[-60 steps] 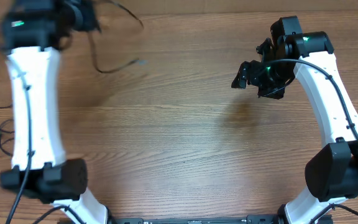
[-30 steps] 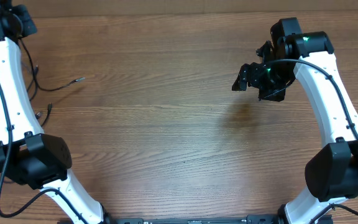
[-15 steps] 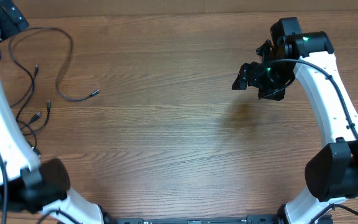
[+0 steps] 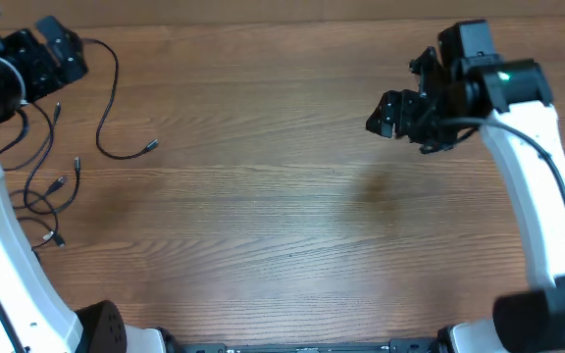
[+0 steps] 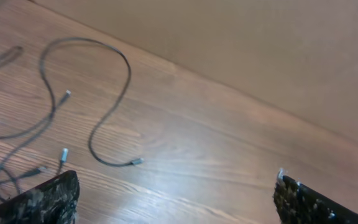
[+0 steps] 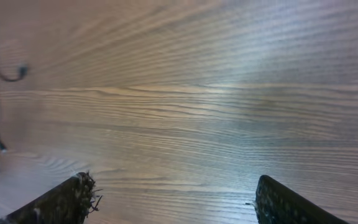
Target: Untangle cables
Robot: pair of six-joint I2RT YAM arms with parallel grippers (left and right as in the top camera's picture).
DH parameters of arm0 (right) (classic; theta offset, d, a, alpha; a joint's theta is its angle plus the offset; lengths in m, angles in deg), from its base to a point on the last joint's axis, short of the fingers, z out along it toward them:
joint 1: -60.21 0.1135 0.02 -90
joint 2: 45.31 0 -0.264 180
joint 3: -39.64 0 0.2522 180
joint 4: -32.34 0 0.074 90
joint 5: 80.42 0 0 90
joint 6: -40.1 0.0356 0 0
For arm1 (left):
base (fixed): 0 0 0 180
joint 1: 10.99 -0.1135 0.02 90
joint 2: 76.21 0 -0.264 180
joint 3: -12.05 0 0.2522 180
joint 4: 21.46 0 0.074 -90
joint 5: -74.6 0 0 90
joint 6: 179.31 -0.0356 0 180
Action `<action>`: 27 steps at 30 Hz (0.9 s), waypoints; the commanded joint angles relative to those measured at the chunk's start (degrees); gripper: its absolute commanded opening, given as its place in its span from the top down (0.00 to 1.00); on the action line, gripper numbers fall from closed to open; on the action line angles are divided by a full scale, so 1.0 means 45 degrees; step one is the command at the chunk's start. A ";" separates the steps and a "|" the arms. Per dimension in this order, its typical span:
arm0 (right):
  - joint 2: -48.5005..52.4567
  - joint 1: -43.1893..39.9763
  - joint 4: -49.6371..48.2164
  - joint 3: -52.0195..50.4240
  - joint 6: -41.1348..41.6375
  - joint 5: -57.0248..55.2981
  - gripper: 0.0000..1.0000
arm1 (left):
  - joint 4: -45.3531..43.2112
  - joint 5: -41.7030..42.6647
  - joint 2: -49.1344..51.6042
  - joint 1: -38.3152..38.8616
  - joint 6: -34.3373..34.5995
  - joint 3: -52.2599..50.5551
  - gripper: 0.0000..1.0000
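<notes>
**Item 1: cables** (image 4: 62,182). Thin black cords lie loose on the table (image 4: 282,245) at its far left. A few strands cross one another, their small plug ends fanned out. One looped strand (image 4: 148,146) curls out from these across the table to a silver-tipped plug. It loops on behind the left gripper in the overhead view and back into the other strands.

**Item 2: left gripper** (image 4: 52,59). It hangs at the far-left corner, above the cables. In the left wrist view its jaws are spread wide, holding and touching nothing, with bare table between them and the looped strand (image 5: 135,162) beyond.

**Item 3: right gripper** (image 4: 400,113). It is raised over the right half, well apart from the cables. In the right wrist view its jaws are spread wide, with only wood grain between them.
</notes>
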State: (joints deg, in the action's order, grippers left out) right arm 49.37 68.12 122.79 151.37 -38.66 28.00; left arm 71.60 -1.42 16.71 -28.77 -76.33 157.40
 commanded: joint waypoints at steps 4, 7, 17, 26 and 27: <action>-0.2137 0.0029 0.0277 0.0092 -0.0204 -0.0097 0.18 | 0.0316 0.0578 -0.0389 0.1326 -0.1540 0.0015 0.00; -0.2968 0.0029 0.0340 0.0092 -0.0199 -0.0447 0.17 | 0.0704 0.0627 -0.0627 0.2098 -0.1855 0.0015 0.00; -0.5581 0.0029 0.0374 0.0092 -0.0204 -0.3167 0.05 | 0.1418 0.0903 -0.0986 0.3565 -0.2322 0.0005 0.01; -0.6173 0.0029 0.0515 0.0087 -0.0199 -0.4556 0.00 | 0.1753 0.0767 -0.0816 0.3555 -0.2322 0.0005 0.00; -0.6154 0.0029 0.0520 0.0087 -0.0199 -0.4556 0.00 | 0.1753 0.0767 -0.0816 0.3551 -0.2317 0.0005 0.00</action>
State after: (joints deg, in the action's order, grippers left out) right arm 21.30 68.14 125.28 151.37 -39.45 9.94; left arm 79.56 1.99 12.74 -12.94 -85.47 157.40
